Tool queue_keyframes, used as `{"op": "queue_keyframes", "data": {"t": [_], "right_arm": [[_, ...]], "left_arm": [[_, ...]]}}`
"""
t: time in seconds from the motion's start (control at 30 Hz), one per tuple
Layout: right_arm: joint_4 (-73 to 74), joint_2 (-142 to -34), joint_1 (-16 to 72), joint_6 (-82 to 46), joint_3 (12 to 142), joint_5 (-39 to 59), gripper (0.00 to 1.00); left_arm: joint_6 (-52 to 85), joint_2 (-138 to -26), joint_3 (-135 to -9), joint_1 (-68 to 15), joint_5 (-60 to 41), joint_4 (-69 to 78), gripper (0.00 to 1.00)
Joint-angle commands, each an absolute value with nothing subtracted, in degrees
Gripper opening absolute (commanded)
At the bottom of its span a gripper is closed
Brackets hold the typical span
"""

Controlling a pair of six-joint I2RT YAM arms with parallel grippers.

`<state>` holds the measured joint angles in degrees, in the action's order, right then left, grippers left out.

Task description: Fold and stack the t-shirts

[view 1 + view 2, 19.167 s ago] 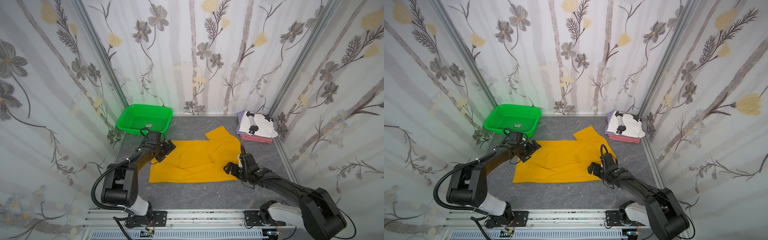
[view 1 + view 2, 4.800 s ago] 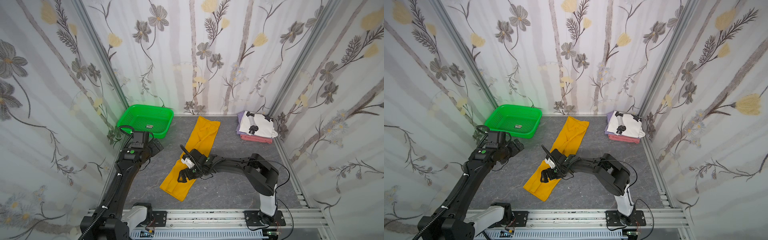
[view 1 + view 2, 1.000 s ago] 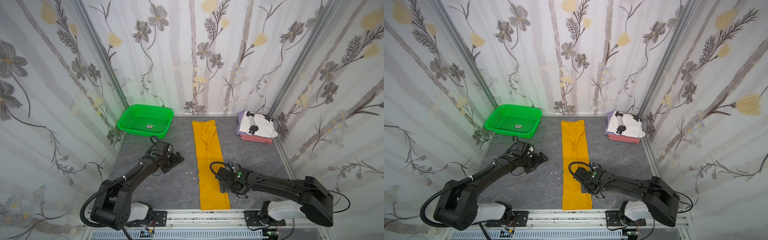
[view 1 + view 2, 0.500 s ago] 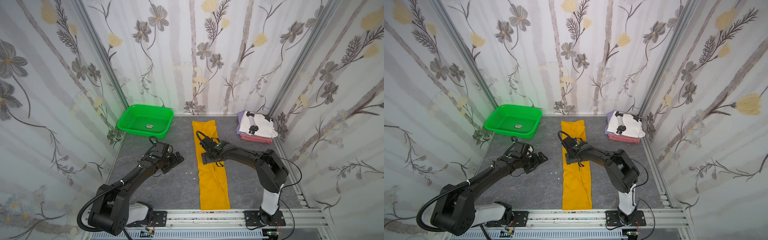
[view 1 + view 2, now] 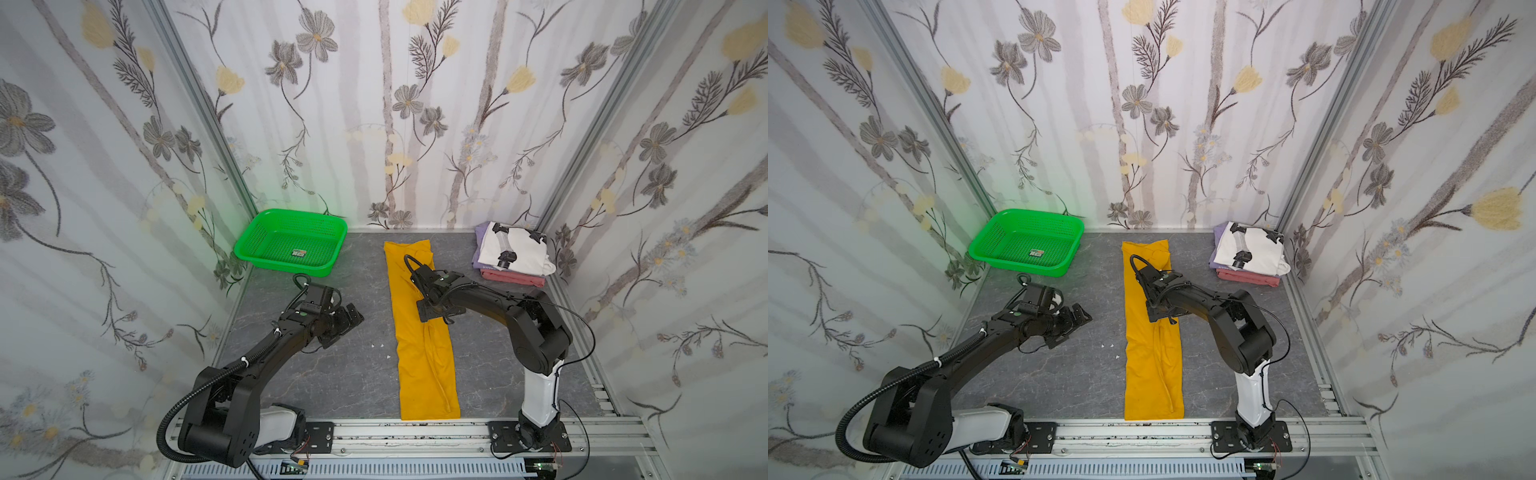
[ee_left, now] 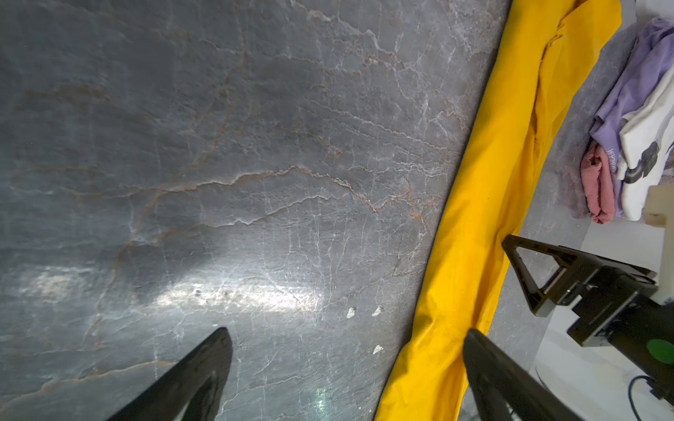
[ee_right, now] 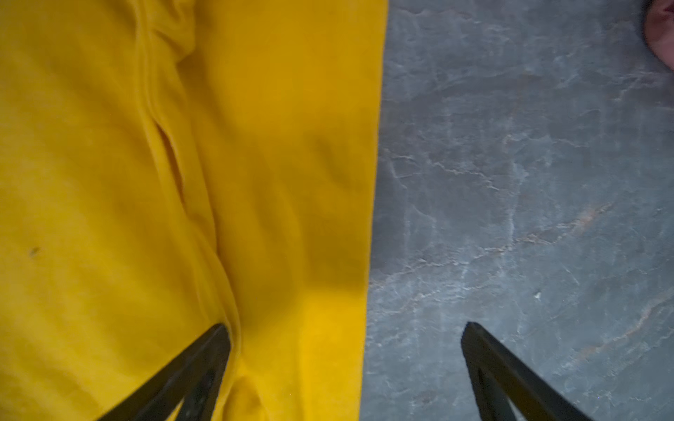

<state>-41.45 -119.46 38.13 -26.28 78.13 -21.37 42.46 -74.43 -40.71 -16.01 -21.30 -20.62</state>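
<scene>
A mustard-yellow t-shirt (image 5: pixel 424 365) (image 5: pixel 1154 365) lies folded into a long narrow strip from the back wall to the front edge. My right gripper (image 5: pixel 440 309) (image 5: pixel 1163 313) hangs open over the strip's back half. In the right wrist view it (image 7: pixel 345 325) straddles the strip's (image 7: pixel 182 182) edge, one finger over cloth and one over bare table. My left gripper (image 5: pixel 347 324) (image 5: pixel 1071 324) (image 6: pixel 346 331) is open over bare table left of the strip (image 6: pixel 485 204). At the back right, a white printed t-shirt (image 5: pixel 515 249) (image 5: pixel 1250 249) tops a folded stack of lavender (image 6: pixel 634 84) and pink (image 6: pixel 598 186) ones.
A green perforated basket (image 5: pixel 249 253) (image 5: pixel 984 253) stands at the back left with a small label inside. A few white specks (image 6: pixel 377 311) lie on the grey marbled table (image 5: pixel 332 374) left of the strip. Flowered walls close in three sides.
Within the last second my right gripper has moved from the strip's front half to its back half. The left gripper has barely moved. Both stay open.
</scene>
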Motion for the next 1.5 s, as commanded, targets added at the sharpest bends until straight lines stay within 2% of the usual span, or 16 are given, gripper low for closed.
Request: {"op": "queue_keyframes", "data": {"t": [0.0,0.23,0.33,0.47,0.57,0.7,0.97,1.13,1.3,1.47], "right_arm": [[-40.1,-117.2,36.8,-26.3,75.2,-23.5,1.0],[-37.5,-108.0,36.3,-25.5,65.2,-21.5,1.0],[-36.1,-101.1,37.5,-26.5,59.0,-16.5,1.0],[-31.9,-87.6,42.6,-29.5,47.6,-4.5,1.0],[-29.6,-78.5,47.1,-34.1,38.6,2.8,0.93],[-29.3,-69.0,50.6,-40.4,30.2,7.5,0.81],[-33.7,-56.1,58.1,-50.9,23.1,6.7,0.68],[-34.5,-51.4,61.7,-54.3,20.2,5.8,0.53],[-35.7,-50.8,65.3,-57.3,19.0,3.6,0.49],[-34.1,-50.3,68.8,-60.7,17.6,2.9,0.48]], "left_arm": [[42.8,-75.2,-40.6,-16.0,-22.3,-18.5,1.0],[41.9,-77.5,-41.7,-18.1,-25.4,-16.7,1.0],[40.7,-79.8,-42.6,-21.2,-28.4,-16.1,1.0],[36.3,-82.5,-43.1,-28.7,-33.5,-17.1,0.91],[33.0,-82.6,-42.6,-35.9,-33.9,-21.4,0.87],[34.3,-81.5,-39.2,-43.0,-34.4,-22.5,0.77],[39.8,-80.0,-35.5,-55.9,-30.5,-19.5,0.65],[41.7,-84.3,-36.7,-60.3,-27.7,-18.7,0.55],[42.3,-89.4,-40.6,-62.6,-26.0,-18.4,0.52],[42.9,-93.1,-43.3,-64.9,-25.1,-20.6,0.33]]}}
